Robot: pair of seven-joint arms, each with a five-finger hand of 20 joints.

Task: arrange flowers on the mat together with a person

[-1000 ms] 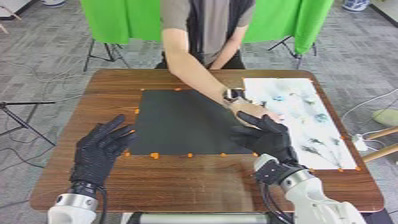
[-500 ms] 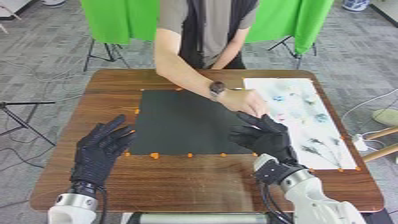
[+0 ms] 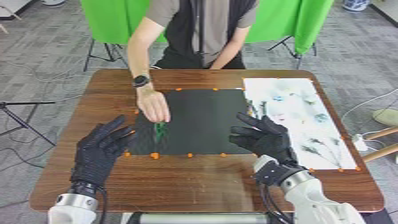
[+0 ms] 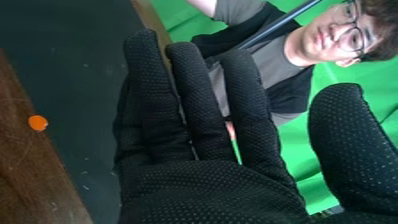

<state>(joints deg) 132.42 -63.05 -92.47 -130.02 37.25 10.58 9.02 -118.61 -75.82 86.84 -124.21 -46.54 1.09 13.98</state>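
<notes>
A dark mat (image 3: 200, 120) lies in the middle of the table in the head view. Over its left part a person's hand (image 3: 154, 106) holds a green stem (image 3: 160, 130). My left hand (image 3: 96, 152) is held by the mat's near left corner, fingers relaxed and empty. My right hand (image 3: 264, 140), open and empty, is between the mat's right edge and the white sheet (image 3: 306, 152), where several pale and blue flowers (image 3: 322, 117) and stems lie. In the right wrist view the right hand (image 4: 209, 190) has straight fingers, with the mat (image 4: 71, 75) beyond them.
The brown table (image 3: 200, 187) extends in front of the mat. Orange pieces (image 3: 155, 155) sit along the mat's edges. The person sits at the far side, reaching over the table's far edge.
The person's hand has moved from beside the white sheet across to the mat's left part, bringing a green stem. Both my hands have stayed in place.
</notes>
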